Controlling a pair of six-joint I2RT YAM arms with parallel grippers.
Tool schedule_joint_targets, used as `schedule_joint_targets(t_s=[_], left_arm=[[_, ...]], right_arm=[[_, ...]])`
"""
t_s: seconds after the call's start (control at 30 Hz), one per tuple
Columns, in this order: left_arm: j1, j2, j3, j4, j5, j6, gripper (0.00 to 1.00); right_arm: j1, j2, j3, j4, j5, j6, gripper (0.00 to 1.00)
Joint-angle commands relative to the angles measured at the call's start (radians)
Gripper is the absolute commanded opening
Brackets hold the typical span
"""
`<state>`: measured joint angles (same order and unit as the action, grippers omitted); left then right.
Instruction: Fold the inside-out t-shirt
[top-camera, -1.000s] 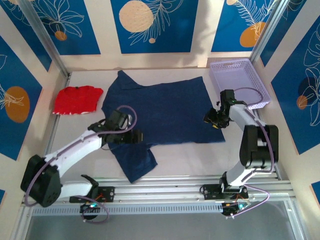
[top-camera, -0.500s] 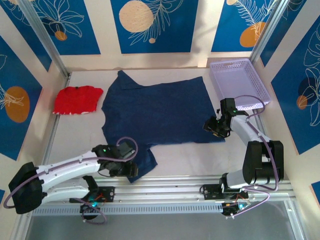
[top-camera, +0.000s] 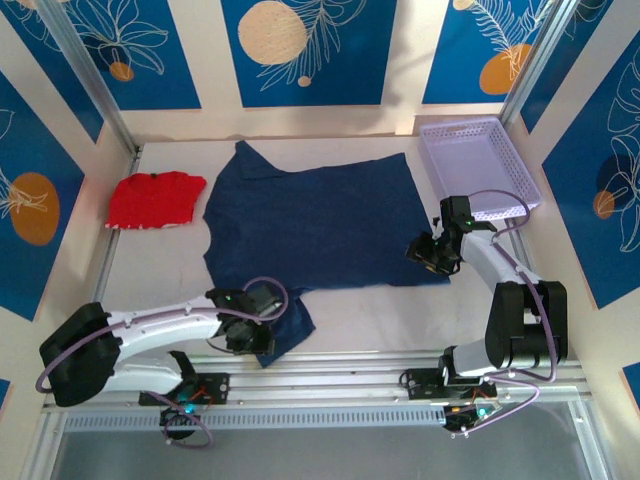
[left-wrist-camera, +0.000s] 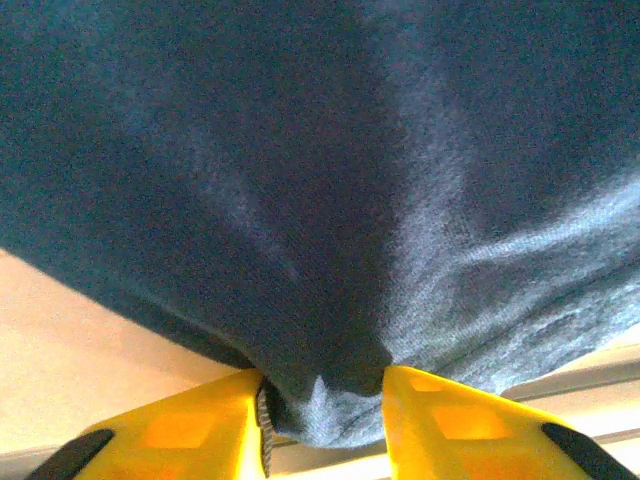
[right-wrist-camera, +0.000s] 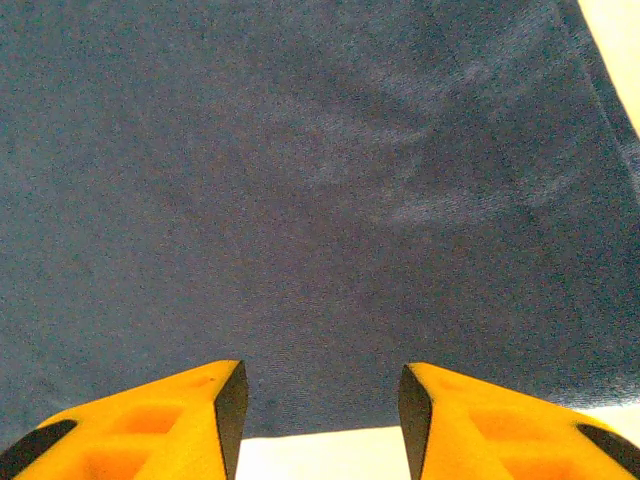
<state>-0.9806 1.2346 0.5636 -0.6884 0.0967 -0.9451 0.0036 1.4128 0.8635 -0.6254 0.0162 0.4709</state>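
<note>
Closest to us, at 7 o'clock on the counter (top-camera: 370, 320), is the left end effector (left-wrist-camera: 322, 395). Its two yellow fingers (left-wrist-camera: 200, 425) are closing on a bit of dark blue cloth. That cloth is the near sleeve (top-camera: 292, 322) of the t-shirt (top-camera: 320, 220). The sleeve sticks out toward the front edge of the counter. The pinch will be right at the sleeve's tip, so I think the arm means to lift the sleeve and lay it over the big part of the shirt. That would be the first fold.

A little farther back, at 4 o'clock, is the right end effector (right-wrist-camera: 320, 390). Its fingers are wide apart and hold nothing. It sits low by the shirt's bottom corner, with the cloth edge just ahead of its tips. I think it waits there so it can grab that corner, or press it down so the shirt does not slide when the sleeve is pulled.

The t-shirt lies flat and spread out in the middle of the counter. It is not folded yet.

Farther off, at 10 o'clock, a small red cloth (top-camera: 155, 198) lies beside the shirt, not touching it. At 2 o'clock sits a purple basket (top-camera: 480, 165), near the shirt's far corner.
</note>
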Motion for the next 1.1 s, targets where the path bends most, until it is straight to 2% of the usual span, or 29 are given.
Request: schedule_joint_targets(t_s=[0.0, 0.3, 0.63, 0.9, 1.07], left_arm=[[-0.016, 0.007, -0.014, 0.024, 0.023, -0.012, 0.25], [-0.017, -0.045, 0.012, -0.039, -0.02, 0.014, 0.0], [0.009, -0.133, 0.053, -0.05, -0.03, 0.049, 0.0], [0.036, -0.133, 0.064, -0.043, -0.001, 0.096, 0.0], [0.065, -0.151, 0.085, -0.066, 0.009, 0.125, 0.0]], right_arm=[[-0.004, -0.003, -0.003, -0.018, 0.004, 0.006, 0.46], [-0.045, -0.01, -0.034, -0.035, 0.057, 0.037, 0.46], [-0.219, 0.021, -0.073, -0.03, 0.088, 0.081, 0.49], [-0.257, 0.118, -0.043, -0.041, 0.077, 0.086, 0.48], [-0.258, 0.153, -0.032, -0.041, 0.064, 0.083, 0.39]])
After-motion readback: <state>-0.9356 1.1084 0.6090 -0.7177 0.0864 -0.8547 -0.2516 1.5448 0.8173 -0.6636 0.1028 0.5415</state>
